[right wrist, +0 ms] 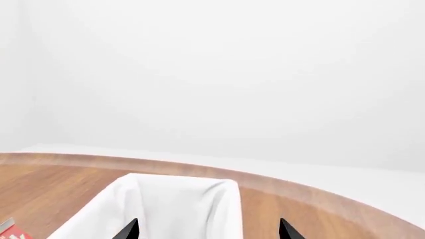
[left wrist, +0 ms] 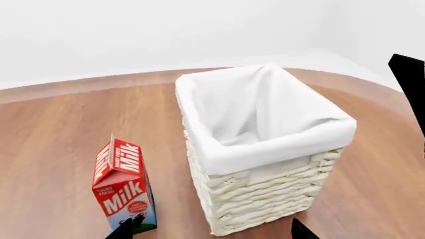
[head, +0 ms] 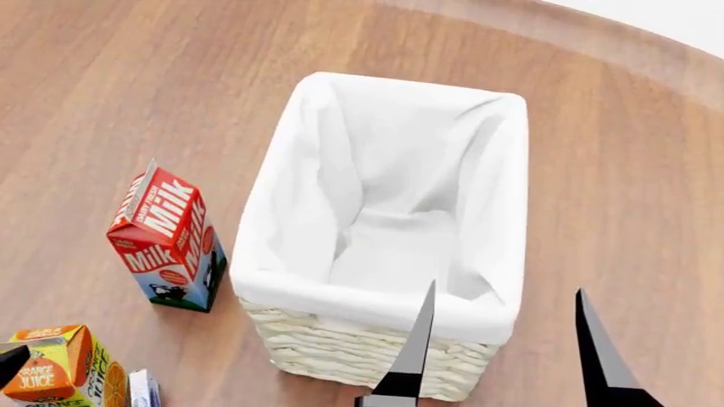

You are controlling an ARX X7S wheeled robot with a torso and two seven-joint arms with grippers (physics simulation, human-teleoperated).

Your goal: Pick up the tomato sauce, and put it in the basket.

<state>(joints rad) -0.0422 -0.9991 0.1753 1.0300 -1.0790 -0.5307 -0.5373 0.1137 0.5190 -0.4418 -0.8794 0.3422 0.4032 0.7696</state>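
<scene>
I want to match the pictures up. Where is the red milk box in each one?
Head view: the red and white milk carton stands left of the cream-white woven wicker basket.
Left wrist view: carton beside the basket.
Right wrist view: only a red corner at the edge, probably the carton.
Shared landmark: the basket.

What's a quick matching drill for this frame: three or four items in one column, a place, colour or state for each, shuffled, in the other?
Things:
1. basket
2. milk carton
3. orange juice carton
4. right gripper

Descriptions:
A. at the head view's lower left corner, partly cut off
B. black fingers apart, nothing between them
C. white cloth lining, no can visible inside
D. red and white, upright to the robot's left of the basket

Pairs: 1-C, 2-D, 3-A, 4-B
</scene>
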